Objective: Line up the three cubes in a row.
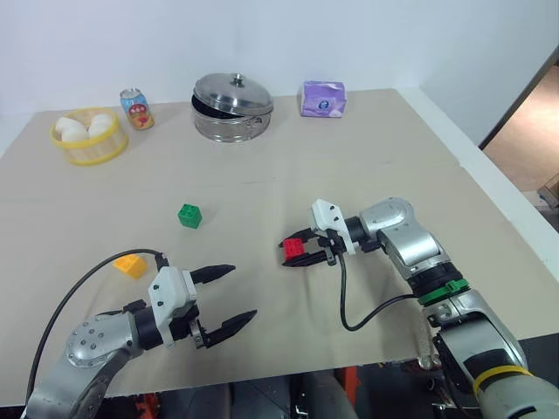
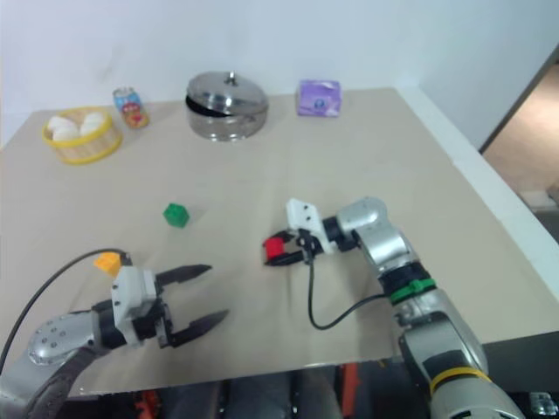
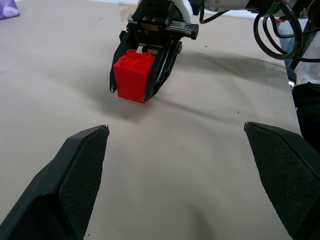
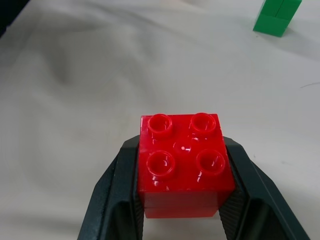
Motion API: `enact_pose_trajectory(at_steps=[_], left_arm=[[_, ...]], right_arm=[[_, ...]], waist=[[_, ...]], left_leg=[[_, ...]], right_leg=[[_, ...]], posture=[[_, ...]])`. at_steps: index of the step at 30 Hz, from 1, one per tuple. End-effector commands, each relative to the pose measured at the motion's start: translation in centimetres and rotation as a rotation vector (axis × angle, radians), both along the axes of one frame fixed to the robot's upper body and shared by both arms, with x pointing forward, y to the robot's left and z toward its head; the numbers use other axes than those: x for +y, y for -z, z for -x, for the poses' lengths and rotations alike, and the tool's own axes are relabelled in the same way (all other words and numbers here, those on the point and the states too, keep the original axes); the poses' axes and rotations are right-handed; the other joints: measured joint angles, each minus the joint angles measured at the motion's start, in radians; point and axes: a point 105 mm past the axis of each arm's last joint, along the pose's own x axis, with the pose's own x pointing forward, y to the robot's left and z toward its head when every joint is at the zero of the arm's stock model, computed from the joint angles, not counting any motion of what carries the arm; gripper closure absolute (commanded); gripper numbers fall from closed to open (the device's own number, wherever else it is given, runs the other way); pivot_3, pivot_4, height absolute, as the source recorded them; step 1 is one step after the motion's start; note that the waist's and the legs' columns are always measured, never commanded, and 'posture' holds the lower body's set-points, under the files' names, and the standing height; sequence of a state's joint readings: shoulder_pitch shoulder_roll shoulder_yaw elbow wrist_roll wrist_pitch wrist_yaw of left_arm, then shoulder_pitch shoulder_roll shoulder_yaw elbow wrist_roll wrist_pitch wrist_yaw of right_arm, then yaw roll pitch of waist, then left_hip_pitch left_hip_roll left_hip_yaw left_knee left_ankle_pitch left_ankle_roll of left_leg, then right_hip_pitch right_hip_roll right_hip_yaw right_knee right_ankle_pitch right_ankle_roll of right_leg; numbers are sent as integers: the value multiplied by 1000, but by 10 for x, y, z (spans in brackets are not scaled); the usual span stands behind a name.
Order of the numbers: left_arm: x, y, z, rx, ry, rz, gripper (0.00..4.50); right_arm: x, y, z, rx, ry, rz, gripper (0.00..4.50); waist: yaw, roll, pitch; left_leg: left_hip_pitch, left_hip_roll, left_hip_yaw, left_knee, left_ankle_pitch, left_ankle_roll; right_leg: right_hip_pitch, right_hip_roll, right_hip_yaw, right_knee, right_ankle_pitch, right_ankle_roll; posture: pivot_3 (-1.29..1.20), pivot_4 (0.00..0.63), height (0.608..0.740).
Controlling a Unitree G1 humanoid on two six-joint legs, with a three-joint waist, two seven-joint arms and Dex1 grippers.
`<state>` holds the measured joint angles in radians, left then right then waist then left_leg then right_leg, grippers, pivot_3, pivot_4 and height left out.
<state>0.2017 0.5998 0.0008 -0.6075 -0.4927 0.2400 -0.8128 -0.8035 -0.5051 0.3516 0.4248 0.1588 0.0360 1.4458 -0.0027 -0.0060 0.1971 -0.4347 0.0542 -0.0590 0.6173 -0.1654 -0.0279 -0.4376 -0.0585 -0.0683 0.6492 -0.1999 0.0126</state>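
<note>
A: Starting nearest us, what is the left tool (image 1: 225,297) doing?

B: It hangs released, fingers spread wide and holding nothing, nearer us than the green cube (image 1: 189,215) and just off the orange-yellow cube (image 1: 130,264).

A: And the right tool (image 1: 301,250)?

B: Clenched on the red cube (image 1: 293,249), gripping its two sides, to the right of the green cube and a little nearer us. It looks lifted just off the bench (image 1: 367,166), though I can't be sure.

A: So which step is this?

B: I'd judge the red cube is being carried to its place. Next it must be set down level, in line with the green cube, then let go.

A: How do the cubes look?

B: Small glossy plastic blocks; the red one has four round studs on top. The green cube sits farthest, well apart from the other two.
</note>
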Motion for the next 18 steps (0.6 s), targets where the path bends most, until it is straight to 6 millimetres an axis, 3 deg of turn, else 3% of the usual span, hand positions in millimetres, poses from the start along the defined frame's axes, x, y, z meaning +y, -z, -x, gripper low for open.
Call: enact_pose_trajectory(at_steps=[1,10,13,18], left_arm=[[0,-11,3,-44,4,3,0],[0,-11,0,-48,-4,2,0],[0,-12,-1,-49,-7,0,0],[1,-11,-1,-47,-11,-7,0]], right_arm=[[1,-6,-2,-52,-44,20,3215],[-2,0,-8,-50,-63,44,3215],[-4,-1,-9,-37,-61,47,1957],[-5,-6,-10,-40,-60,30,410]], waist=[[0,0,0],[0,0,0],[0,0,0],[0,0,0]], left_leg=[[0,0,1,0,0,0],[4,0,5,0,0,0],[4,0,5,0,0,0],[4,0,7,0,0,0]], right_leg=[[0,0,1,0,0,0],[1,1,7,0,3,1],[1,1,8,0,3,2],[0,2,10,0,3,2]], posture=[[0,150,740],[0,150,740],[0,150,740],[0,150,740]])
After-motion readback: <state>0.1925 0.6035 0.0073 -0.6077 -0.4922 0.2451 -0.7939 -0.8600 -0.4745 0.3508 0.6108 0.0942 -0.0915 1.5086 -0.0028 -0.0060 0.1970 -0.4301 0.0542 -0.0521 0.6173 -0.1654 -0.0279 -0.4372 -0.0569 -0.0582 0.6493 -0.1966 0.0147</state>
